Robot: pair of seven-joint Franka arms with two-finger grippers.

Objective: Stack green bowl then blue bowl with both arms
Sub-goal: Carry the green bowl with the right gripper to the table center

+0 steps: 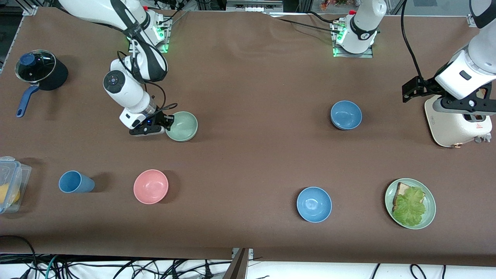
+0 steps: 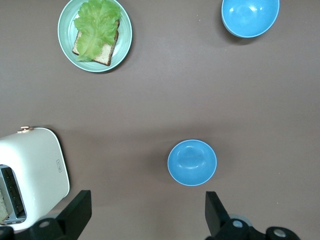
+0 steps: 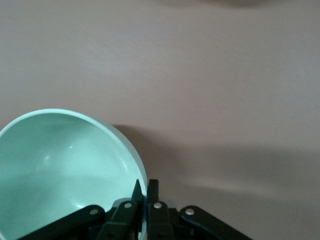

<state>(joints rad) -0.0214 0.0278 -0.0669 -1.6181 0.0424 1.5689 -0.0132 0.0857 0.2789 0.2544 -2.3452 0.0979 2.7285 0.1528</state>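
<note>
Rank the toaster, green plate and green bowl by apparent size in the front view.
1. toaster, partly covered by the left arm
2. green plate
3. green bowl, its rim pinched by the right gripper

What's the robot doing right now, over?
Right end effector shut on green bowl rim. Left end effector open, waiting over toaster. Blue bowls untouched.

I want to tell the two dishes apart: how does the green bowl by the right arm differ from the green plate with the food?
The green bowl is deep and empty; the green plate is wider, shallow, and carries toast with lettuce. The right gripper is shut on the bowl's rim; nothing touches the plate. The bowl sits toward the right arm's end, the plate toward the left arm's end, nearer the front camera. Both are round and pale green.
</note>
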